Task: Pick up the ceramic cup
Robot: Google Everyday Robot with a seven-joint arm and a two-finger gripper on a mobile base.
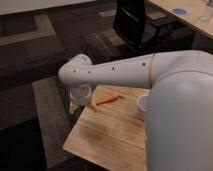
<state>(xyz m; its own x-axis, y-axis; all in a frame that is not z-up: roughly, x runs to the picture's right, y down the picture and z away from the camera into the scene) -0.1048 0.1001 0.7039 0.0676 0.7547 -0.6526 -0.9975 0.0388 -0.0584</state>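
Observation:
The ceramic cup (142,104) is small and white and stands upright on the right part of a small wooden table (107,135); my white arm covers its right side. My gripper (76,106) hangs from the wrist at the table's far left corner, well to the left of the cup and apart from it. It holds nothing that I can see. The thick white forearm runs from the right edge of the view across to the wrist.
An orange carrot (107,99) lies on the table between the gripper and the cup. A black office chair (135,22) stands behind the table. A second wooden table (192,20) with a blue disc (178,11) is at the top right. Dark carpet surrounds the table.

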